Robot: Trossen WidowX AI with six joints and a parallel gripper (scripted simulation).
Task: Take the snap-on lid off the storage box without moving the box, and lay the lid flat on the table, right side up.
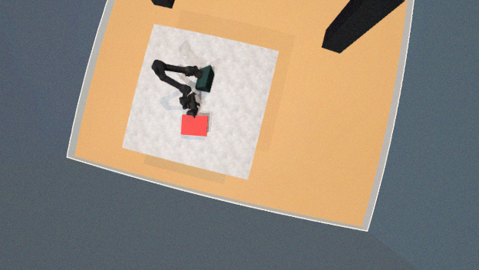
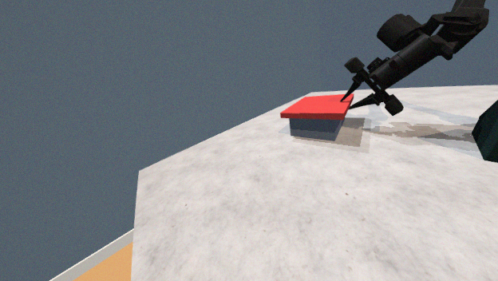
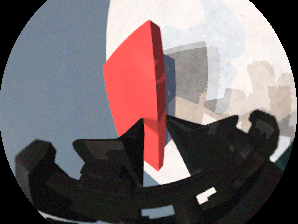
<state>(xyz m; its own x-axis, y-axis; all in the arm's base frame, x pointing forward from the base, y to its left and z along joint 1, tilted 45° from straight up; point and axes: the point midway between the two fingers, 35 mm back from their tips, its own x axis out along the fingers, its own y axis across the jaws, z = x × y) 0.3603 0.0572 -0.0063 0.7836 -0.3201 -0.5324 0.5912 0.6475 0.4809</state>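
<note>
The red lid (image 1: 194,126) (image 2: 317,107) (image 3: 131,82) lies flat, level, on top of the blue-grey storage box (image 2: 313,128) (image 3: 171,82). It overhangs the box's walls. The box stands on the white marbled table (image 1: 230,146) (image 2: 239,199); from above, the lid covers it. My gripper (image 1: 194,116) (image 2: 345,104) (image 3: 154,119) comes in slanted and is still open around the lid's edge on the robot's side, one fingertip over the top face and the other below the rim. No gap shows between lid and box.
The dark green robot base (image 1: 205,79) (image 2: 490,136) stands on the table behind the arm. The table's edge runs beyond the box, on the side away from the base. Large black objects (image 1: 357,27) stand off the table, over the orange floor (image 1: 315,134).
</note>
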